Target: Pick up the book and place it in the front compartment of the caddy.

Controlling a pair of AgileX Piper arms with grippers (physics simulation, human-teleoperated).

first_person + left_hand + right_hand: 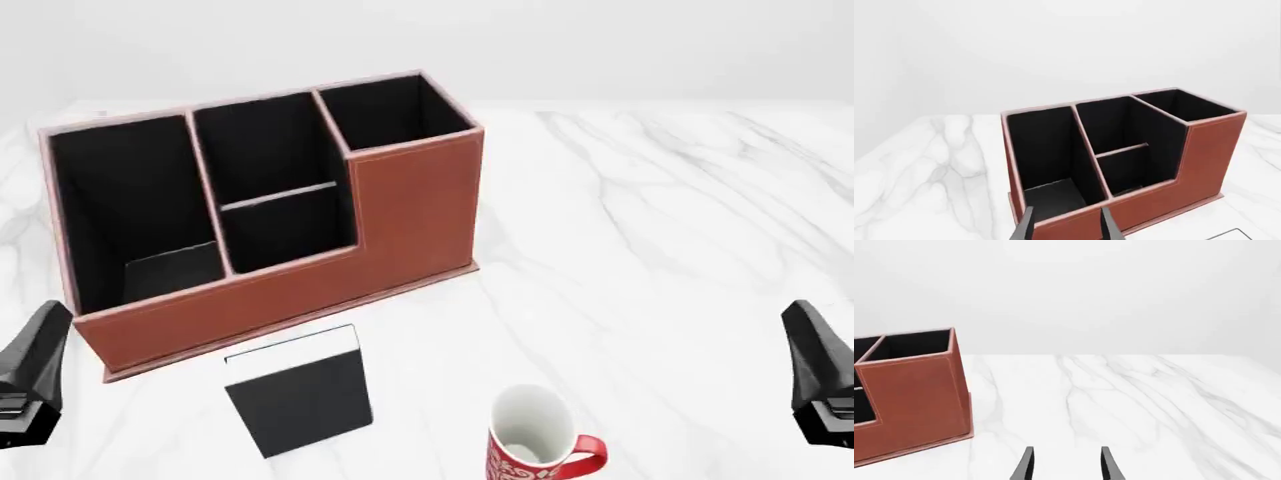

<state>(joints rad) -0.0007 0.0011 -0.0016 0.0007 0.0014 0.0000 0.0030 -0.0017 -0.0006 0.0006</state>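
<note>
- Left gripper (1067, 225) parked low at the near left of the tabletop (641, 220), jaws apart with nothing between them; in its wrist view, fingers straddling the low front wall of the caddy (267, 210) only by line of sight, not touching it.
- Right gripper (1067, 465) likewise parked at the near right, jaws parted and empty, aimed across bare marble with only the caddy's tall end at the edge of its view.
- Book (299, 388) standing upright on the tabletop, ahead of the left jaws and toward the middle, just in front of the caddy's base, white page edge facing up; untouched, so pickup not yet begun.
- Closer to the left jaws than to the right, hence probably a left-arm job.
- Upright on the marble: top edge there to pinch from above, so likely no tip-up needed first.
- Caddy angled, low stepped wall facing the arms, which leaves the front cells open to a drop from above.
- Dark flat shape on the floor of the large left cell, possibly lining or shading; too dim to tell.
- Red-and-white mug (537, 448) standing just beside the book on the right jaws' side, a knock hazard for any sweep from there.
</note>
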